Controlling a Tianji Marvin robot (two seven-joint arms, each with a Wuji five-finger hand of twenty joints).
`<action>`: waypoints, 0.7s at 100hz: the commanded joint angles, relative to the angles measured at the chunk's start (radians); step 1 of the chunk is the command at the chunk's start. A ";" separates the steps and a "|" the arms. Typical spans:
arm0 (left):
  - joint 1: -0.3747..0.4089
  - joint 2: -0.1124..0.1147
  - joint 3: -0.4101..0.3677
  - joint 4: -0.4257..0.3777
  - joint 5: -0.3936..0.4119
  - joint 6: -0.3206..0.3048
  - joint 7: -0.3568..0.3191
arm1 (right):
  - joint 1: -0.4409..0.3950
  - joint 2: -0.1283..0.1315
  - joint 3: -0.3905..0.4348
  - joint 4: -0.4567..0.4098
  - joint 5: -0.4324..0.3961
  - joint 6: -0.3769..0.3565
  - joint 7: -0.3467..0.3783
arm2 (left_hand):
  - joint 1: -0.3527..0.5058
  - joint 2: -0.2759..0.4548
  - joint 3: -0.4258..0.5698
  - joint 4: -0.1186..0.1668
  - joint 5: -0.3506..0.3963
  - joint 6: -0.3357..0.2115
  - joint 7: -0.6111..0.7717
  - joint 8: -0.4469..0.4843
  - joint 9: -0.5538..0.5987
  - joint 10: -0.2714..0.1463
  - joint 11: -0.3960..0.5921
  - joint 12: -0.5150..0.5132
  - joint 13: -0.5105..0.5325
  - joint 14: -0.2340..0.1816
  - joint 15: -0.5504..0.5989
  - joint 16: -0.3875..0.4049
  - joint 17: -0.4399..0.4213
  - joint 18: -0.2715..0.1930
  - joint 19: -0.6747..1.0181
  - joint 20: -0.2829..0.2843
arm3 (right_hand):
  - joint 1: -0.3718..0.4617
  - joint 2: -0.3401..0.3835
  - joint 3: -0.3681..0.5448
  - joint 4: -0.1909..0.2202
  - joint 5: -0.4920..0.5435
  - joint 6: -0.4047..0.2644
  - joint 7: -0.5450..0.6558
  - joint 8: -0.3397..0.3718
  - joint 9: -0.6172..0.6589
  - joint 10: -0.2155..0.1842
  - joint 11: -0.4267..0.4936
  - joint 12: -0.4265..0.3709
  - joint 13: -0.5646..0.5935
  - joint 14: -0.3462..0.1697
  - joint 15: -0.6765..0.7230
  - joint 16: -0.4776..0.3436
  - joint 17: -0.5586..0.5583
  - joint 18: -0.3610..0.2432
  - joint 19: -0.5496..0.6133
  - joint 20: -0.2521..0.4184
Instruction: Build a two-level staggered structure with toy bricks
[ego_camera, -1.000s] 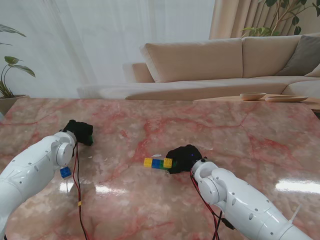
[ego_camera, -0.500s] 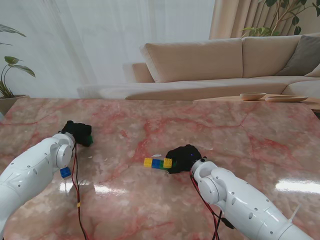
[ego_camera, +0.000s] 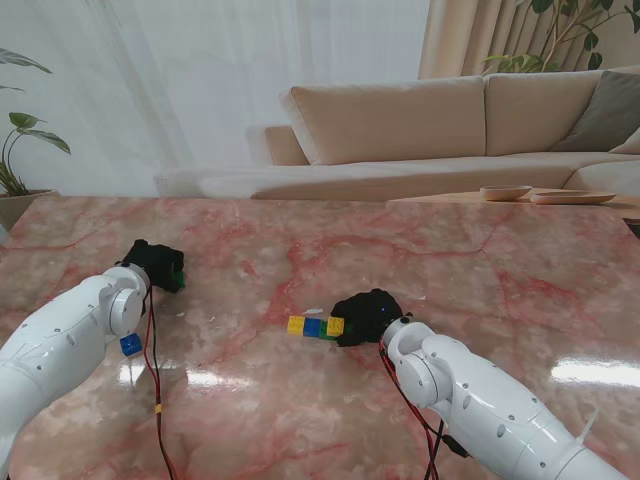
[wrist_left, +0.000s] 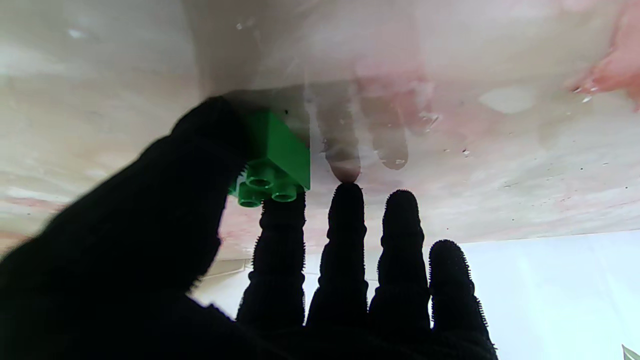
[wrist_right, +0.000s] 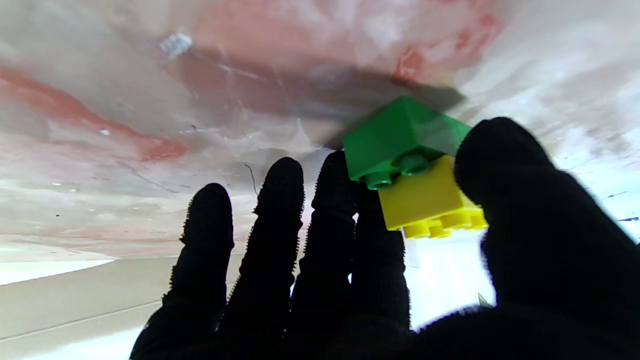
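Left hand (ego_camera: 158, 264) pinches a loose green brick (wrist_left: 272, 159) out at 9 o'clock on the tabletop (ego_camera: 480, 270). Right hand (ego_camera: 368, 315) clamps the brick row (ego_camera: 315, 326) mid-tabletop, steadying it. Next, I'd guess: carry green over, press on offset.

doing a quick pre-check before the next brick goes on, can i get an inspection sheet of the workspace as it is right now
surface: pink-veined marble table, glossy, with glare patches.
job's things: brick row yellow, blue, yellow, with green beneath at its right end; loose green brick far left.
clutter: small pale scrap just beyond the row.
hands: left hand pinching the green brick between thumb and forefinger, still resting on the table; right hand gripping the row's right end, where a yellow brick sits on a green one.
cables: red and black wires hang from both wrists.
surroundings: beige sofa, curtains, houseplants, side table with bowls.
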 joint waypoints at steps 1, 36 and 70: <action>0.046 -0.008 0.002 0.019 0.003 -0.008 -0.014 | -0.013 0.000 -0.007 0.020 0.004 0.004 0.022 | 0.067 0.019 0.008 0.015 0.083 -0.114 0.035 -0.027 0.184 -0.088 0.115 0.043 0.023 0.018 0.035 0.012 -0.015 0.028 0.030 0.005 | 0.014 -0.015 0.032 -0.025 0.027 -0.006 -0.008 -0.028 0.013 0.008 -0.026 -0.011 0.025 -0.014 -0.006 0.021 -0.010 0.002 0.016 0.025; 0.127 0.001 -0.118 -0.152 0.075 -0.046 -0.033 | -0.015 0.000 -0.009 0.023 -0.008 0.001 0.008 | 0.051 0.012 -0.002 0.010 0.103 -0.107 0.025 -0.059 0.200 -0.087 0.093 0.039 0.034 0.021 0.033 0.011 -0.015 0.034 0.045 0.001 | 0.006 -0.022 0.062 -0.032 0.031 -0.009 -0.004 -0.028 0.019 0.006 -0.025 -0.010 0.030 -0.014 -0.003 0.022 -0.006 0.003 0.017 0.027; 0.236 -0.011 -0.205 -0.409 0.072 -0.069 -0.091 | -0.020 -0.006 -0.017 0.033 -0.019 0.019 -0.035 | 0.024 -0.001 -0.029 0.004 0.128 -0.096 0.011 -0.075 0.219 -0.077 0.086 0.021 0.054 0.028 0.025 0.009 -0.018 0.048 0.075 0.006 | 0.003 -0.020 0.074 -0.034 0.040 -0.012 0.003 -0.028 0.029 0.006 -0.020 -0.008 0.038 -0.015 0.002 0.024 0.001 0.003 0.021 0.030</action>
